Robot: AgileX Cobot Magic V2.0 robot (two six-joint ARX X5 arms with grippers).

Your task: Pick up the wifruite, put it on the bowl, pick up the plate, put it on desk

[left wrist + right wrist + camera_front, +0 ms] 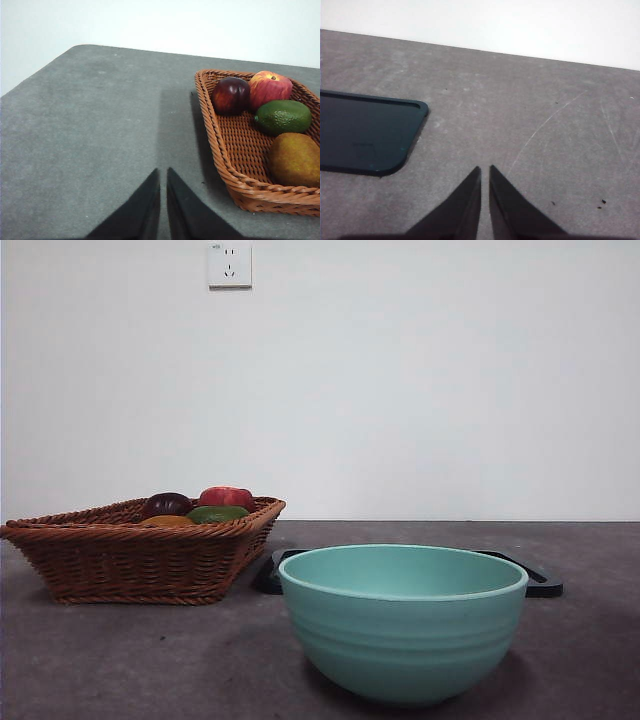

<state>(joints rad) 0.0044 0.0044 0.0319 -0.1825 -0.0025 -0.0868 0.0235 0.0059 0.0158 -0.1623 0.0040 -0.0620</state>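
The brownish-orange wifruite [295, 159] lies in a wicker basket [235, 165]; in the front view only its top [166, 522] shows above the basket rim [130, 540]. The mint-green bowl [403, 620] stands empty at the front, on the dark desk [150, 660]. A flat black plate [365, 132] lies on the desk behind the bowl [540, 583]. My left gripper [163, 174] is shut and empty above bare desk beside the basket. My right gripper [485, 171] is shut and empty above bare desk beside the plate.
The basket also holds a dark purple fruit [231, 95], a red peach [270, 87] and a green fruit [283, 116]. A white wall with a socket [229, 265] stands behind the desk. The desk's edge runs straight at the far side [75, 47].
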